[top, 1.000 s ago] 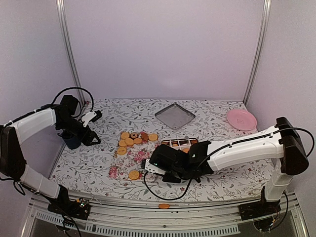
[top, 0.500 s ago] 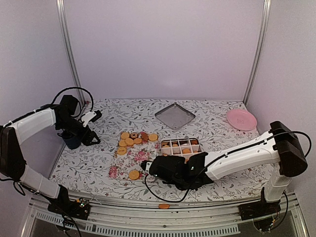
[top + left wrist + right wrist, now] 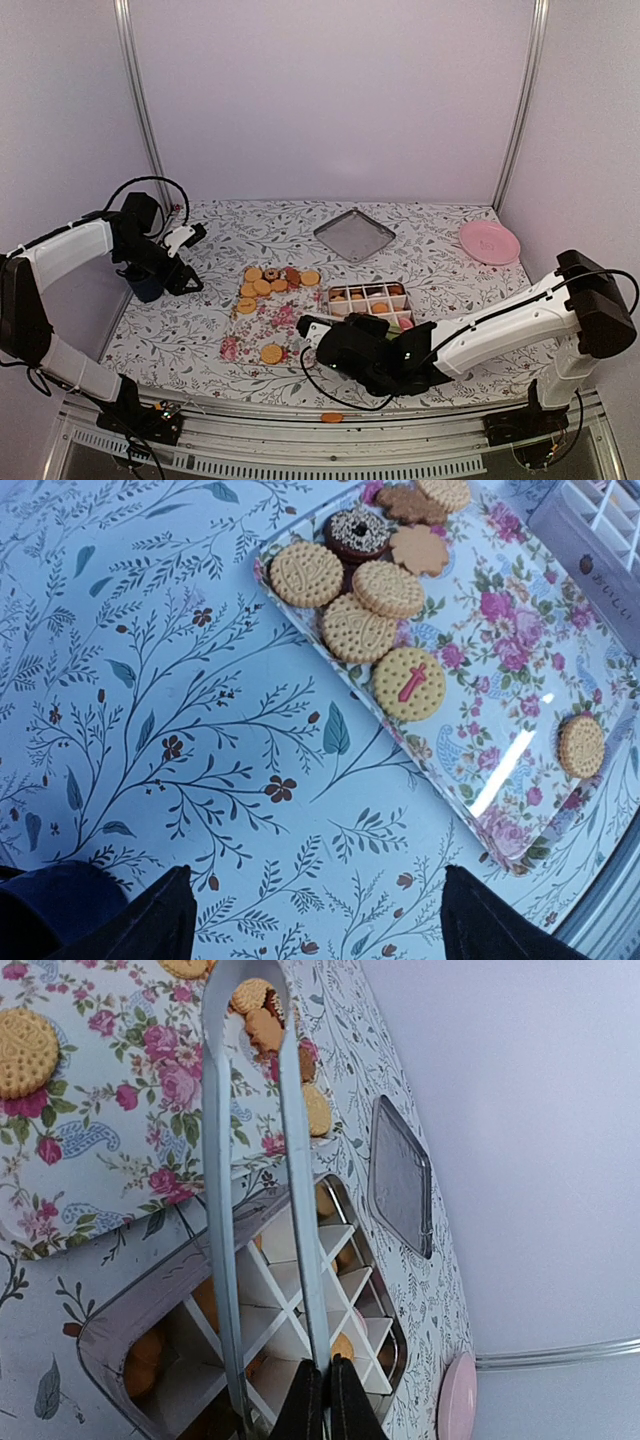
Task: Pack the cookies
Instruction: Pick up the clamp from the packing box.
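The cookies [image 3: 270, 280] lie in a cluster at the far end of a floral tray [image 3: 262, 322], with one more cookie [image 3: 271, 353] at its near end. They also show in the left wrist view [image 3: 372, 600] and the right wrist view [image 3: 22, 1052]. A divided tin box [image 3: 331, 293] holds several cookies. My right gripper [image 3: 332, 342] is shut on metal tongs [image 3: 215, 1160], whose open arms reach over the box [image 3: 110, 1340] toward the cookie cluster. My left gripper [image 3: 183, 258] is open and empty above the tablecloth, left of the tray [image 3: 500, 680].
A dark blue cup [image 3: 147, 285] stands under the left arm. The box's metal lid [image 3: 354, 236] lies at the back. A pink plate [image 3: 489, 241] sits at the far right. One cookie [image 3: 332, 417] lies on the front rail.
My right arm has shifted a little and turned with the tongs, uncovering the divided box. The left arm has not moved.
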